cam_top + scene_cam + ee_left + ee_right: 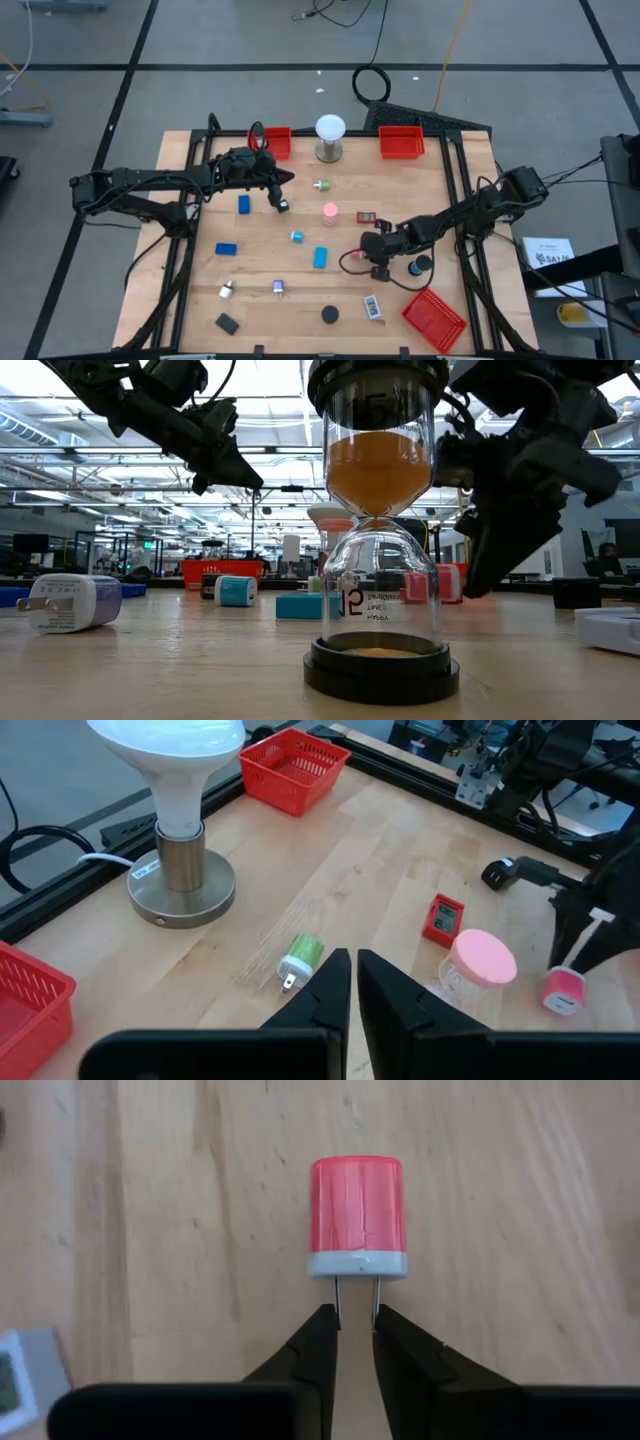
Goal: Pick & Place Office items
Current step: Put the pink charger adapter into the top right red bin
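A: While both arms reached in over the wooden desk (300, 290), how was it laid out, biggest things first?

B: Two red mesh trays (401, 142) stood along the far edge, with a third (435, 317) tilted at the near right corner. Between the far pair stood the white globe lamp (330, 137) on its metal base.

A: And the arms?

B: The left tool (281, 203) hung over the left-centre of the desk, its fingers (325, 995) pressed together. It may have carried something small and white at its tip, though the overhead view was too coarse to be sure. The right tool (355, 1320) sat low near the right-centre, its tips almost closed around the two metal prongs of a pink plug adapter (357, 1215) lying flat on the wood; whether they actually pinched the prongs I could not tell.

A: The remaining office items?

B: Scattered across the desk. An hourglass (381, 525) with orange sand stood close to the low camera. A pink-lidded jar (476, 963) stood just beside a small red box (442, 918), and a green plug (299, 959) lay near the lamp. A blue block (227, 248) lay to the left, a black disc (329, 314) at the near edge.
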Available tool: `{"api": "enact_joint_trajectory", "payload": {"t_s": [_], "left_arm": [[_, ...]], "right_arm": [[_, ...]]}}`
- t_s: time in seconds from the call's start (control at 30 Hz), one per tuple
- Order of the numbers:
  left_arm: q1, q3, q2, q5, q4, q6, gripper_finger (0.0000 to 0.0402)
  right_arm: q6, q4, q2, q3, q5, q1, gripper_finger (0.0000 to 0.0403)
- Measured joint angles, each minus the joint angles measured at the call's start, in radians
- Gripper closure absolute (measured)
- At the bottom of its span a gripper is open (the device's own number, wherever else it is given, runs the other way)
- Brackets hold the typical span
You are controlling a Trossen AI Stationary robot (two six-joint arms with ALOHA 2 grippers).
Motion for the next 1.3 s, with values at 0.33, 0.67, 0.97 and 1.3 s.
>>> {"api": "enact_joint_trajectory", "payload": {"t_s": [0.33, 0.67, 0.97, 1.3], "left_arm": [[0.001, 0.000, 0.000, 0.000, 0.005, 0.007, 0.0389], [0.002, 0.000, 0.000, -0.063, 0.010, 0.016, 0.0399], [-0.008, 0.000, 0.000, -0.112, 0.010, 0.005, 0.0385], [-0.015, 0.000, 0.000, -0.141, 0.006, 0.008, 0.0383]], "right_arm": [[0.109, -0.363, -0.143, 0.134, -0.106, -0.052, 0.0354], [0.109, -1.054, -0.159, 0.387, -0.437, -0.361, 0.0354], [-0.113, -1.418, -0.032, 0.392, -0.415, -0.653, 0.0353], [-0.149, -1.431, 0.112, 0.398, -0.365, -0.853, 0.0353]]}}
